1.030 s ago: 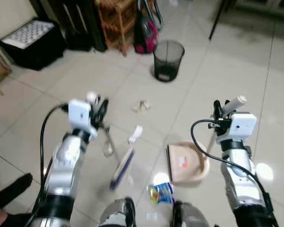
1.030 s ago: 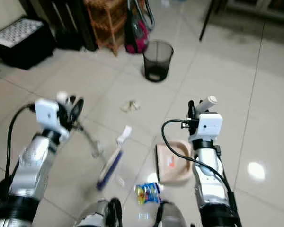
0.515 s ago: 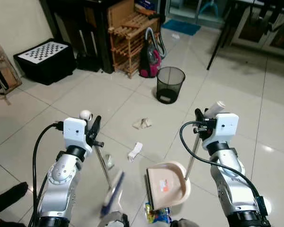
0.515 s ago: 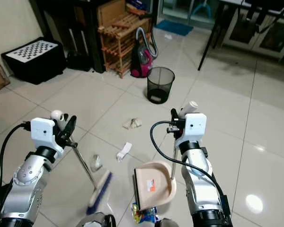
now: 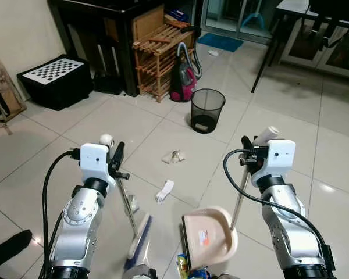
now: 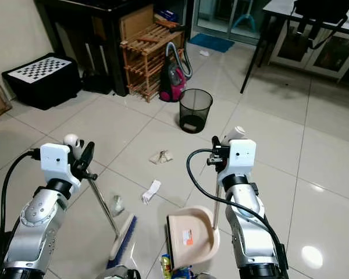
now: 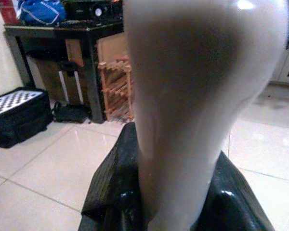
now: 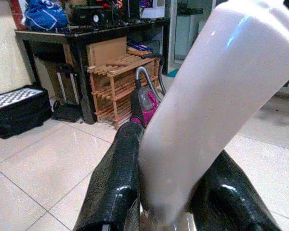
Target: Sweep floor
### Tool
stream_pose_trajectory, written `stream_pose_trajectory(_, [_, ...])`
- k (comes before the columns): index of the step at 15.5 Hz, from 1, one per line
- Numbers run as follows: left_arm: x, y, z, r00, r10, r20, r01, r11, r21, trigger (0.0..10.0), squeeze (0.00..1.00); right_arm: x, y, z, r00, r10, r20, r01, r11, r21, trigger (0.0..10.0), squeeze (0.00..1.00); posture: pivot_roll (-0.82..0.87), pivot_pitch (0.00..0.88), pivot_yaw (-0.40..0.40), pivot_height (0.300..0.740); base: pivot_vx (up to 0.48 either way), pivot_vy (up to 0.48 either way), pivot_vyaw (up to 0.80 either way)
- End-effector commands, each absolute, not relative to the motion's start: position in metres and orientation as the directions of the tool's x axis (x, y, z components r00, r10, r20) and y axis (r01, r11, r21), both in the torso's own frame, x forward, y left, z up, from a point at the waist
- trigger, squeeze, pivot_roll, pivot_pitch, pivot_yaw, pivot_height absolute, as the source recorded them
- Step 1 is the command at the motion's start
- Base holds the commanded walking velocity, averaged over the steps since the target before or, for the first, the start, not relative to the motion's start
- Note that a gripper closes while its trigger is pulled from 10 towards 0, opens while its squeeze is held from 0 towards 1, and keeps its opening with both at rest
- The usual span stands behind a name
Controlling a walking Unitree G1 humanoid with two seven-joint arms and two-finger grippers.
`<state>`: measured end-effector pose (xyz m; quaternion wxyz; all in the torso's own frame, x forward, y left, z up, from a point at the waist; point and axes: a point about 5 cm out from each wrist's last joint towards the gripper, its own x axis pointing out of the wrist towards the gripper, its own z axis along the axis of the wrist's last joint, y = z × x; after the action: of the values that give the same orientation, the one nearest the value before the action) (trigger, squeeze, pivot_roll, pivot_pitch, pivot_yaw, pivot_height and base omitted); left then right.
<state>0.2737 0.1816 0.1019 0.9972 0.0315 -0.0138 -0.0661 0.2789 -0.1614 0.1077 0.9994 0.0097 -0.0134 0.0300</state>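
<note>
My left gripper (image 5: 113, 159) is shut on the white handle (image 7: 202, 96) of a broom whose metal rod (image 5: 126, 201) slants down to a blue-bristled head (image 5: 139, 247) on the tiles. A beige dustpan (image 5: 209, 243) rests on the floor beside it, and my right gripper (image 5: 248, 153) is shut on the white grip (image 8: 212, 101) of its upright stick. Litter lies ahead on the floor: a crumpled paper (image 5: 174, 156), a white scrap (image 5: 164, 190), a clear wrapper (image 5: 132, 203) and a colourful packet (image 5: 186, 268) by the dustpan.
A black mesh bin (image 5: 207, 110) stands ahead. Behind it are a pink vacuum cleaner (image 5: 182, 84), a wooden rack (image 5: 158, 58) and a dark cabinet. A checker-topped black box (image 5: 57, 80) sits far left. Table legs rise at the back right. A dark foot (image 5: 7, 249) is at my lower left.
The camera has tilted up, showing more of the room. The broom head and the dustpan have shifted slightly nearer my feet; both grippers keep their hold.
</note>
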Motion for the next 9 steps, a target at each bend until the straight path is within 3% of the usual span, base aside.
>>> stream_pose_trajectory(1, [0.280,0.180,0.120,0.986,-0.141,0.088,0.132,0.986,0.103,10.0,0.00,0.281,-0.161,0.120,0.996,0.063,0.060,-0.063,0.998,-0.002,10.0,0.00,0.01,0.000,0.029,0.740,0.000,0.000,0.00])
stream_pose_trajectory(4, [0.290,0.186,0.135,0.984,-0.122,0.130,0.107,0.987,0.118,10.0,0.00,0.289,-0.158,0.127,0.994,0.081,0.075,-0.079,0.997,-0.025,10.0,0.00,0.00,0.028,0.025,0.740,0.000,0.000,0.00])
stream_pose_trajectory(6, [0.293,0.188,0.135,0.986,-0.114,0.122,0.094,0.983,0.155,10.0,0.00,0.293,-0.161,0.128,0.996,0.045,0.074,-0.045,0.999,0.000,10.0,0.00,0.01,0.050,0.024,0.740,0.291,0.000,0.00])
stream_pose_trajectory(9, [0.290,0.185,0.133,0.984,-0.138,0.114,0.118,0.979,0.168,10.0,0.00,0.296,-0.164,0.127,0.998,0.017,0.063,-0.019,0.999,0.039,10.0,0.00,0.01,0.063,0.022,0.740,0.340,0.000,-0.77])
